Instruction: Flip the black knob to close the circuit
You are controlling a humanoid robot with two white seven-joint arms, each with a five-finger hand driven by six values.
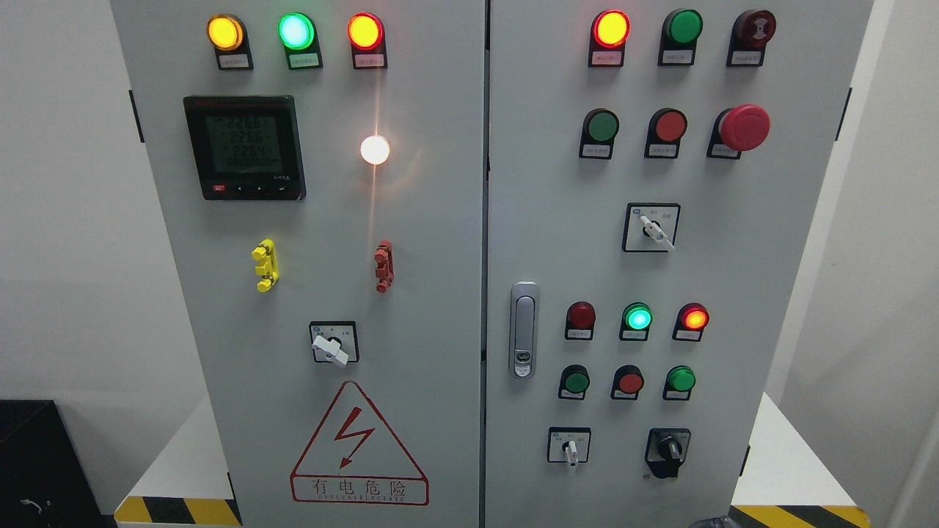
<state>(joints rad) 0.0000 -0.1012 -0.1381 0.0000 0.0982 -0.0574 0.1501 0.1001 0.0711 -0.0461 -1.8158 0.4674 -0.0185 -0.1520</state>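
One black knob (668,448) sits at the lower right of the cabinet's right door (557,220), and we see its grip bar standing close to upright, its long axis running nearly vertical with the lower end leaning slightly toward the left. Just left of it, on the same row, we find a white-handled selector (570,449) whose lever points straight down. Above these two we count a row of three small buttons (629,381), green, red and green, and above that three indicator lamps (637,318): the left one dark red, the middle glowing green, the right glowing orange-red. Higher still, another white selector (655,231) has its lever angled down to the right, and a large red mushroom button (742,127) stands near the top right. A silver door handle (523,330) lies upright by the seam between the doors. On the left door (433,293) we see a digital meter (244,149), a bright white lamp (375,149) and a red lightning warning triangle (359,447). Only the tip of one of our hands shows in the head view, so we cannot tell whether they are released or clenched.
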